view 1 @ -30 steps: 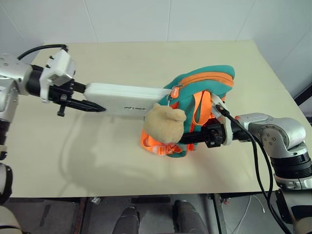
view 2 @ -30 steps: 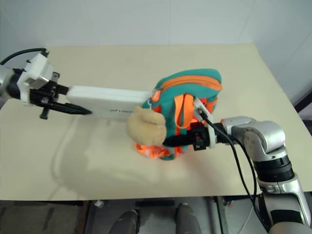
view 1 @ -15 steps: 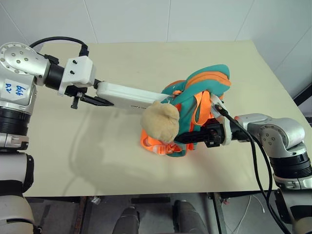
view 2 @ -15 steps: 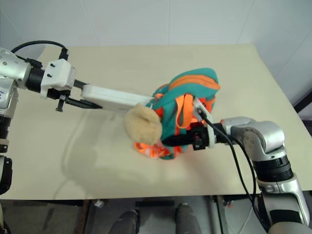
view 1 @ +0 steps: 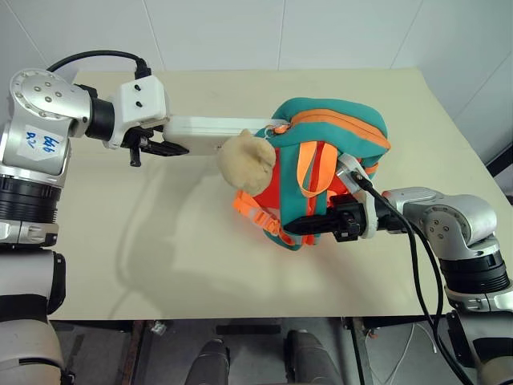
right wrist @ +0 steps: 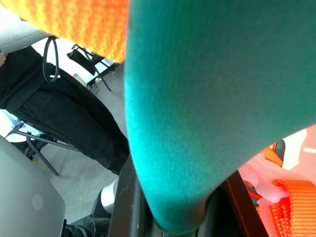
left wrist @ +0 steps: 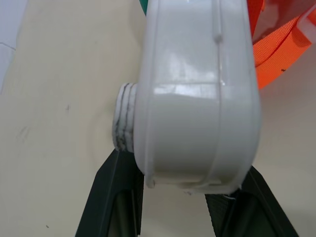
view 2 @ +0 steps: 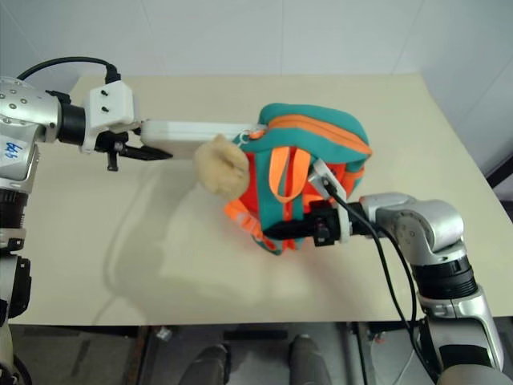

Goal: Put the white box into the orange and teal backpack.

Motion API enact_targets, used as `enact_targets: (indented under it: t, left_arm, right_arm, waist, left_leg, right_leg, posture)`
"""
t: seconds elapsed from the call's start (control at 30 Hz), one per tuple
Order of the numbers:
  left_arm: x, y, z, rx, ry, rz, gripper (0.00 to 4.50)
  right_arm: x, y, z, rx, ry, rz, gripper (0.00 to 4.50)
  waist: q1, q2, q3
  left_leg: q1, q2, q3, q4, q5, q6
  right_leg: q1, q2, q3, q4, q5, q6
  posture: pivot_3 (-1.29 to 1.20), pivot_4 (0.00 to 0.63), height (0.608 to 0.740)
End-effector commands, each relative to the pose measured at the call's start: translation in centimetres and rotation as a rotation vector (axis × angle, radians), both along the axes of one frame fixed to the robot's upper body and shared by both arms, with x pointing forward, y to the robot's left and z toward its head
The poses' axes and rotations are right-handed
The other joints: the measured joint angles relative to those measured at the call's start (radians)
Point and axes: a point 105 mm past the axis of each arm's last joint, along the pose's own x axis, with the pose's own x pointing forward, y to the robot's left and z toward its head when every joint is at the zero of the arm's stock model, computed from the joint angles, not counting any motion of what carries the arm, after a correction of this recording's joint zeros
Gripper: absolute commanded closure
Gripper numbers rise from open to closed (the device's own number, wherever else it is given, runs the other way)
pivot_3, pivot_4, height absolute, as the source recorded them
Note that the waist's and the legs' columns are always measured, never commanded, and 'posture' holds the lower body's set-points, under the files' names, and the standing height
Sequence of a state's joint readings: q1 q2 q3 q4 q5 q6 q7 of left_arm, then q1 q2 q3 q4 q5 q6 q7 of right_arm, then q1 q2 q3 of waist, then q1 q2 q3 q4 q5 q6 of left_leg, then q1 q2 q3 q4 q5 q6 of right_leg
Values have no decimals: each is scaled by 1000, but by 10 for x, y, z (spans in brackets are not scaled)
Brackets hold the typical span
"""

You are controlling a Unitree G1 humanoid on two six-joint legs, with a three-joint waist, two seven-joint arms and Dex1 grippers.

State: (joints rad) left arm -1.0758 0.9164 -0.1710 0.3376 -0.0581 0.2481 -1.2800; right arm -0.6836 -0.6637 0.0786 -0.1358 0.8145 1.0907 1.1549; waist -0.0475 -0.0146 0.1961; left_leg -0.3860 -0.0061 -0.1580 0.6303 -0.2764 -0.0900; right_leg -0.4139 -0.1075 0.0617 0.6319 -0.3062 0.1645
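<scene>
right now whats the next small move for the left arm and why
Probably keep pushing the white box further into the orange and teal backpack. The left gripper is shut on its outer end, much of the box is outside the opening, and the right gripper holds the backpack.

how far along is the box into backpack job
Done: the left gripper has the white box clamped at its rear end, and the right gripper holds the orange and teal backpack up by its teal fabric. In hand: the box's front end sits at the backpack's opening. Left: sliding it fully inside and releasing.
</scene>
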Motion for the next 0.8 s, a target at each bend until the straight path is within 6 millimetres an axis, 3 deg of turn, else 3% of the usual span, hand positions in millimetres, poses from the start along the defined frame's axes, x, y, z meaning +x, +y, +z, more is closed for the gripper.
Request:
enact_targets:
  t: [0.03, 0.27, 0.47, 0.8]
  left_arm:
    - [-15, -6, 22, -127, -9, -55, 3173]
    - [-45, -1, 16, -84, 73, -234, 3173]
    - [-52, 12, 25, -98, 70, -263, 3173]
    - [-68, 37, 42, -271, 160, -256, 3173]
  right_arm:
    - [-8, 7, 4, 11, -9, 51, 4296]
    - [-8, 7, 4, 14, -9, 49, 4296]
    - [-9, 9, 3, 19, -9, 50, 4296]
    - [-8, 10, 3, 21, -10, 51, 4296]
  waist:
    - [0, 0, 0]
    - [-5, 0, 0]
    - [-9, 0, 0]
    - [-14, 0, 0]
  left_leg:
    - [0, 0, 0, 0, 0, 0]
    - [-1, 0, 0, -2, 0, 0]
    - [-1, 0, 1, -2, 0, 0]
    - [-1, 0, 0, -2, 0, 0]
  right_leg:
    - [0, 0, 0, 0, 0, 0]
    - [0, 0, 0, 0, 0, 0]
    - [0, 0, 0, -3, 0, 0]
    - [-1, 0, 0, -2, 0, 0]
  posture:
    - [0, 150, 740]
    - [0, 150, 740]
    - [0, 150, 740]
    - [0, 150, 740]
